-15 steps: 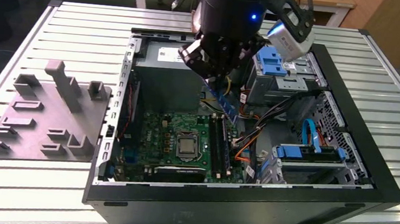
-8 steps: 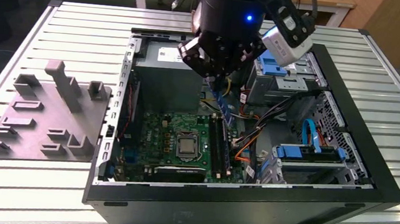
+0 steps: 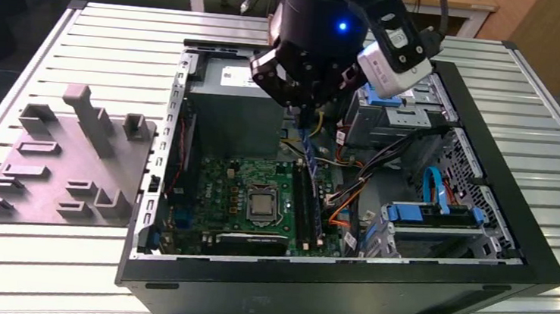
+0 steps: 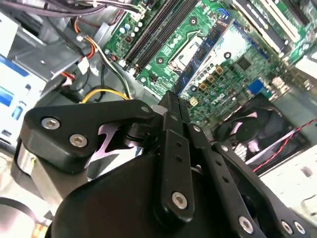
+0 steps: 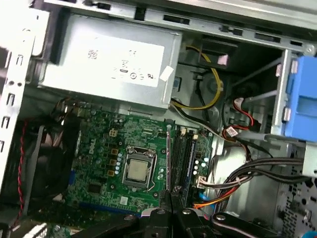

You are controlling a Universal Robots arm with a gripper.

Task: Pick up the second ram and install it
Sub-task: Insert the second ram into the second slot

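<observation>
Pincer (image 3: 307,116) clamped on the second ram (image 3: 310,148), holding it edge-on above the motherboard (image 3: 241,188).

Table (image 3: 529,95): ribbed metal, satin. Case (image 3: 349,292): matt black. Fixture (image 3: 66,161), 9 o'clock of case: matt grey plastic. Gripper (image 4: 171,99): matt black, bright screws. Second ram (image 3: 310,160): blue board.

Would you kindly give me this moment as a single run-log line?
gripper: shut on memory stick | stick: held on edge above motherboard slots | seating: cannot tell
</observation>
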